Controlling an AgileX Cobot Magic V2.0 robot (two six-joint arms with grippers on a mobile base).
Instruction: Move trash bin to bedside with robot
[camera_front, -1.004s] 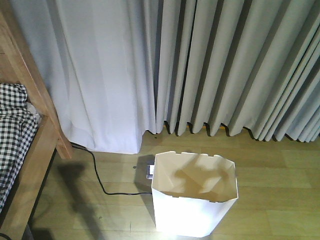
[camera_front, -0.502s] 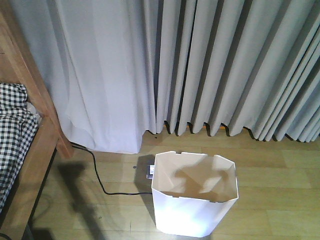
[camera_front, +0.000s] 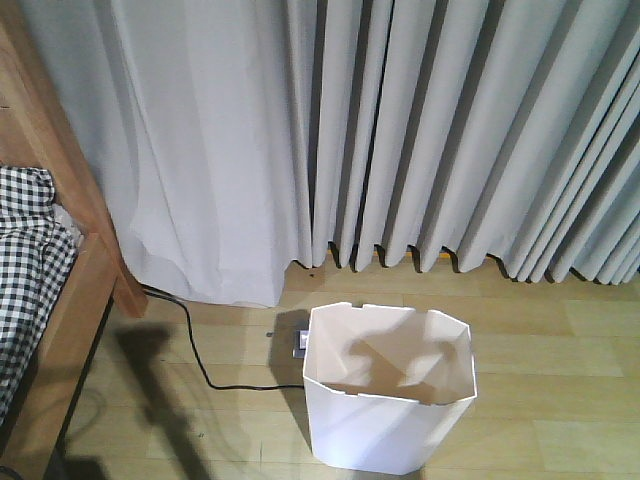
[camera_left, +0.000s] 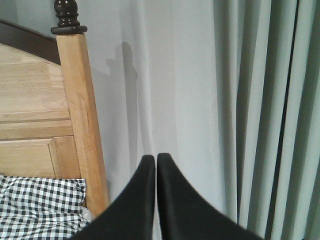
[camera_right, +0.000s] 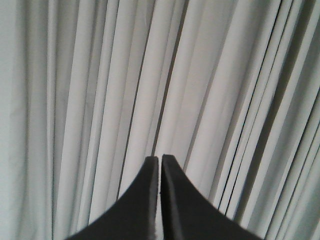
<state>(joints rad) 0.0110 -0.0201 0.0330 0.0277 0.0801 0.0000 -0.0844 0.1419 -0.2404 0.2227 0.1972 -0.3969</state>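
1. Your white thin-walled plastic trash bin (camera_front: 388, 390) with the faceted notched rim stands upright on the wood floor, low and centre-right in the front view. It's just in front of the grey pleated curtains (camera_front: 400, 130), w/ nothing visible inside but cream walls and shadow.

2. What changed over the last sec: barely anything. The bin has stayed put in the front cam, and the light brown wooden bed frame (camera_front: 60, 300) sits in the same place as before. Looks to me like the base isn't drifting.

3. What that means: the bin is still well apart from the bed. There's open floor between them, plus a black cable (camera_front: 200, 365) snaking across it to a small grey box (camera_front: 299, 342) just beside the bin's left rear. So imo the task is far from done.

4. Left gripper (camera_left: 156, 159): fingers pressed together, holding nothing. Its cam looks at the bedpost and the black-and-white checked bedding (camera_left: 40, 210).

5. Right gripper (camera_right: 160, 159): also pinched closed, empty, pointed at curtain only.

6. Neither arm is touching the bin rn, as far as these views show. Watch that cable if you shove the bin leftward; it could snag, and thin walls may tip.
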